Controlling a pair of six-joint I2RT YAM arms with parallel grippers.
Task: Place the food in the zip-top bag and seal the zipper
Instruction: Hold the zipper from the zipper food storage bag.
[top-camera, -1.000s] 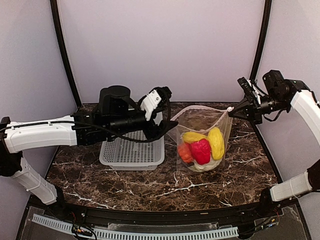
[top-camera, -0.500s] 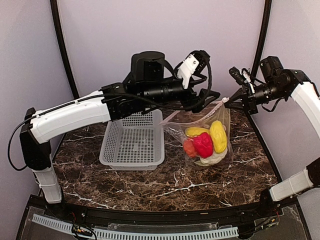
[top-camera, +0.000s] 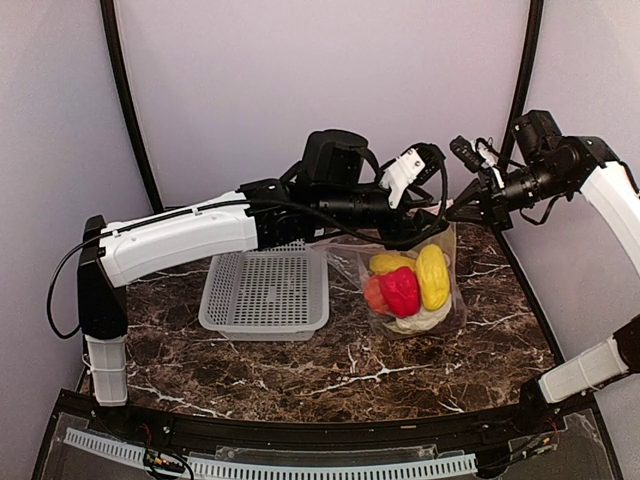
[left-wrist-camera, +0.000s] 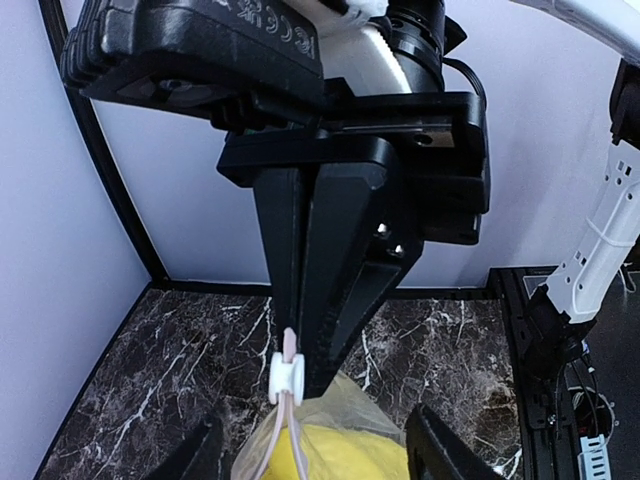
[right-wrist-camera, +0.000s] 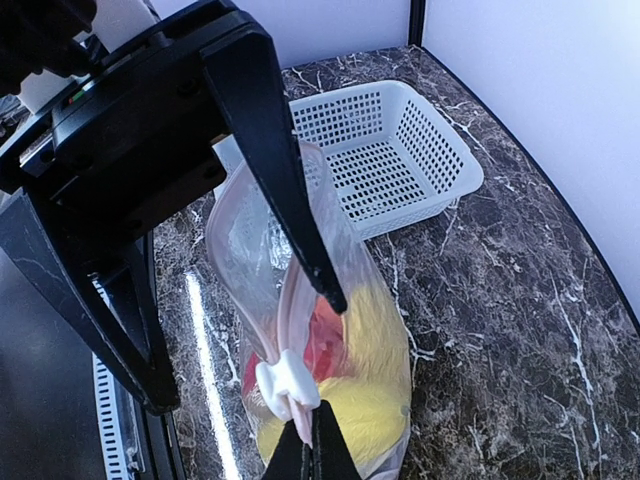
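Note:
The clear zip-top bag (top-camera: 440, 245) hangs upright over the marble table, holding the food: yellow pieces (top-camera: 432, 275), a red piece (top-camera: 400, 290), an orange one (top-camera: 371, 296) and a pale piece (top-camera: 421, 320). My right gripper (right-wrist-camera: 312, 445) is shut on the end of the pinkish zipper (right-wrist-camera: 293, 300), just behind its white slider (right-wrist-camera: 285, 385). My left gripper (left-wrist-camera: 320, 460) is open, with one finger on each side of the bag's top, close to the slider (left-wrist-camera: 287, 375). In the top view the left gripper (top-camera: 425, 228) nearly meets the right gripper (top-camera: 452, 213).
The white mesh basket (top-camera: 265, 290) stands left of the bag, under the left arm's forearm. Purple walls close in the back and sides. In the right wrist view the left gripper's fingers (right-wrist-camera: 280, 170) fill the upper left.
The left arm swung right from over the basket and rose to the bag's top. Its jaws narrowed a little. The right gripper kept its hold and lifted the bag corner; the mouth has drawn narrower.

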